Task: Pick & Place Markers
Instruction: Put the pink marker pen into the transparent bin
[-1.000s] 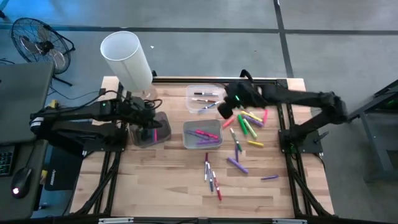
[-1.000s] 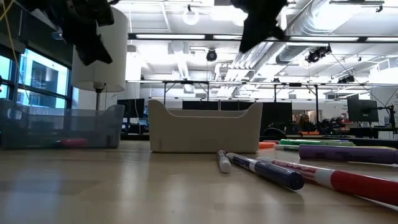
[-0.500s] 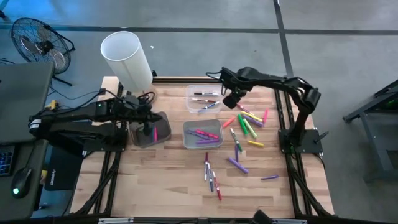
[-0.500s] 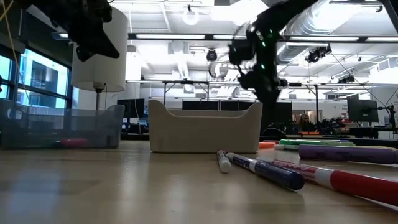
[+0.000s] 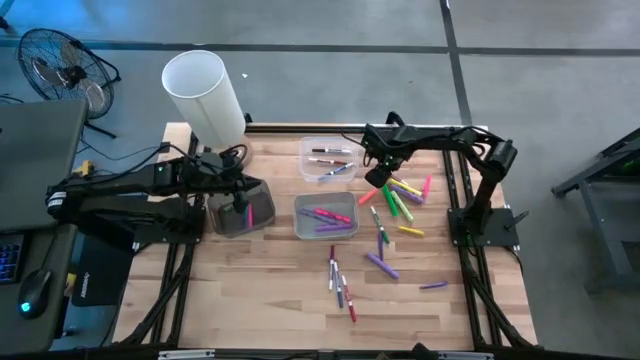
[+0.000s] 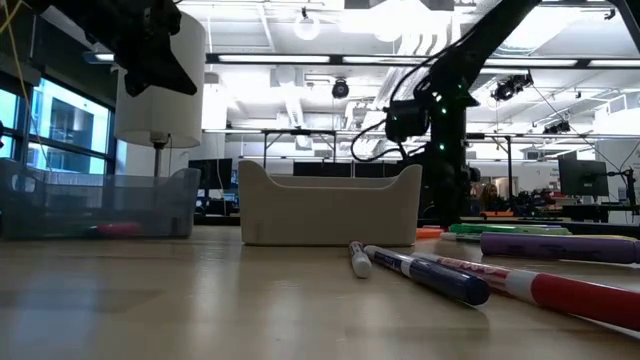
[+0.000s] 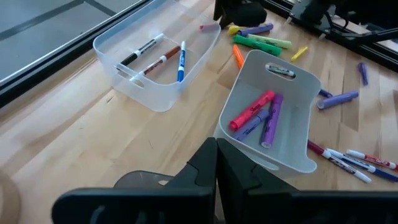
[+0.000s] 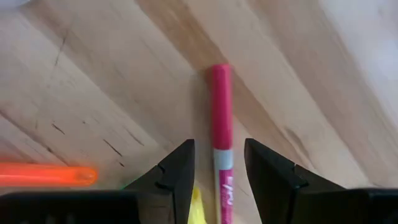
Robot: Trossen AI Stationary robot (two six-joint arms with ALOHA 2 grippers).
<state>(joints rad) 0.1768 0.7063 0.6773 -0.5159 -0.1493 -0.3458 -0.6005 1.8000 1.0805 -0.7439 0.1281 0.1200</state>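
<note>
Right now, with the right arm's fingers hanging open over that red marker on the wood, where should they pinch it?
Probably mid-barrel, coming straight down. The red marker lies flat on the bare table, running lengthwise between the open fingers of the right gripper, so they would close across its narrow width. The orange marker lies off to one side, clear of the pinch.

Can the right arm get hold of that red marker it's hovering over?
Probably yes: the right gripper is open, its fingers on either side of the red marker, which lies flat on bare table with nothing covering it.
</note>
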